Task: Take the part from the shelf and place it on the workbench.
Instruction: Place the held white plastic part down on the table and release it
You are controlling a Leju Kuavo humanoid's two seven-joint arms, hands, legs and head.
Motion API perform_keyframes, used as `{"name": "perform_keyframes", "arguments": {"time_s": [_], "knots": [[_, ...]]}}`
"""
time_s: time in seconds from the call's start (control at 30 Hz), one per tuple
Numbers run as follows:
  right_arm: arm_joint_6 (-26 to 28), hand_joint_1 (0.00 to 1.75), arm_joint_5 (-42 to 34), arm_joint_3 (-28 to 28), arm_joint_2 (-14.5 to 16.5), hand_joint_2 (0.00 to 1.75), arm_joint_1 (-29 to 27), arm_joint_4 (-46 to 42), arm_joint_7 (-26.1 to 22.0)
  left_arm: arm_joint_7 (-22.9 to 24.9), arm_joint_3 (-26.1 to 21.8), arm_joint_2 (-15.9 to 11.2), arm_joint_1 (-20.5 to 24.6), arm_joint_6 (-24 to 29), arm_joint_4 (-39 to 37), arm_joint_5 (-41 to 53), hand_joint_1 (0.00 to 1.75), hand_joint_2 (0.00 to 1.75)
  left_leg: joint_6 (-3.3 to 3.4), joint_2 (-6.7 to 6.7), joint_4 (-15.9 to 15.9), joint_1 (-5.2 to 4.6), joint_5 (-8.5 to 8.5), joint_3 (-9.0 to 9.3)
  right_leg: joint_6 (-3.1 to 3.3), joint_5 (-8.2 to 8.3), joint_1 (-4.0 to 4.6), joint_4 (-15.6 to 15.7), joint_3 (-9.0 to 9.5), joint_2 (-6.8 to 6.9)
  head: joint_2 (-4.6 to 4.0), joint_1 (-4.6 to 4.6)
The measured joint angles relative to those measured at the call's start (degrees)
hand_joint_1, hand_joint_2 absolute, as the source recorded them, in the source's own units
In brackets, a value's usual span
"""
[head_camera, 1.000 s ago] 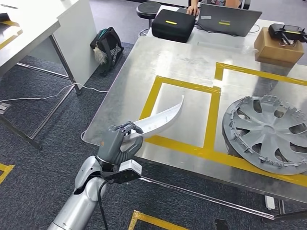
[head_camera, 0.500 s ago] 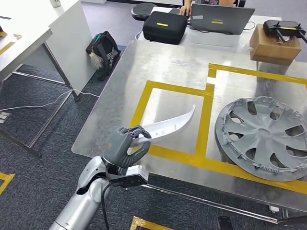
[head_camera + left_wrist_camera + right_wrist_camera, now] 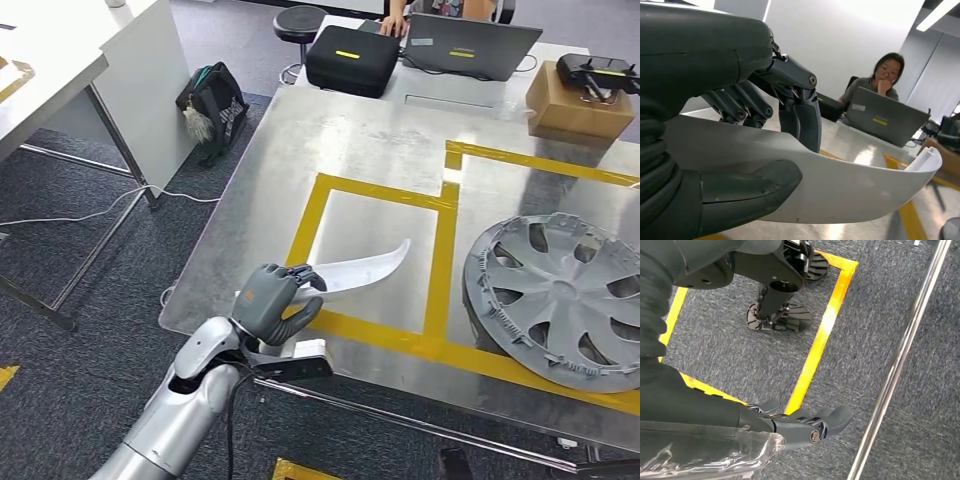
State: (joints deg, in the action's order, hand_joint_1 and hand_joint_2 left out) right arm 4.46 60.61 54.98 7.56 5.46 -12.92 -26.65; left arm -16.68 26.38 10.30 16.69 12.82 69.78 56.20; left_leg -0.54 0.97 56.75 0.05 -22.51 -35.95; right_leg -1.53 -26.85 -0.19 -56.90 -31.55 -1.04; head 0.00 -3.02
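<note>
A shiny metal workbench (image 3: 362,130) marked with yellow tape stands on grey carpet. The left hand (image 3: 273,303) grips the curved white plastic part (image 3: 361,271) over its front-left corner, now lower. The right hand (image 3: 806,426) hangs with fingers extended.

The robot's left arm (image 3: 181,405) is reaching up and forward from low on the left, its silver forearm angled toward the bench. The left hand (image 3: 273,302) is gripping one end of the white curved part (image 3: 362,270), fingers (image 3: 800,107) wrapped over it, thumb (image 3: 749,192) pressing beneath. The right hand (image 3: 806,425) is hanging over the floor with fingers extended, holding nothing.
</note>
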Motion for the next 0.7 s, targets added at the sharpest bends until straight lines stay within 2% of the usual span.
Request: {"name": "perform_keyframes", "arguments": {"time_s": [0.2,0.43,0.7], "knots": [[-0.07,0.00,0.45,-0.86,0.00,1.75,0.60,0.00,0.58,2.57,1.04,1.04,3.26,0.40,-4.56,3.87,1.75,1.75,0.30,-0.01,0.04,-0.15,-0.02,0.00,-1.02,0.11,-0.19,0.26,0.07,-0.01,0.00,0.03],[-0.11,0.00,0.78,-1.33,0.00,1.75,0.67,0.00,0.80,5.34,1.90,2.05,5.17,1.58,-7.80,7.59,1.75,1.75,0.44,-0.02,-0.02,-0.07,0.14,0.03,-1.11,0.15,-0.12,0.20,-0.01,-0.01,-0.01,0.04],[-0.33,0.00,1.29,-2.20,0.02,1.75,1.18,0.00,1.25,7.62,3.68,5.04,8.09,2.63,-14.10,12.22,1.75,1.75,0.39,-0.02,-0.03,-0.03,0.19,0.04,-1.11,0.15,-0.05,0.13,-0.02,-0.02,0.00,0.03]]}}
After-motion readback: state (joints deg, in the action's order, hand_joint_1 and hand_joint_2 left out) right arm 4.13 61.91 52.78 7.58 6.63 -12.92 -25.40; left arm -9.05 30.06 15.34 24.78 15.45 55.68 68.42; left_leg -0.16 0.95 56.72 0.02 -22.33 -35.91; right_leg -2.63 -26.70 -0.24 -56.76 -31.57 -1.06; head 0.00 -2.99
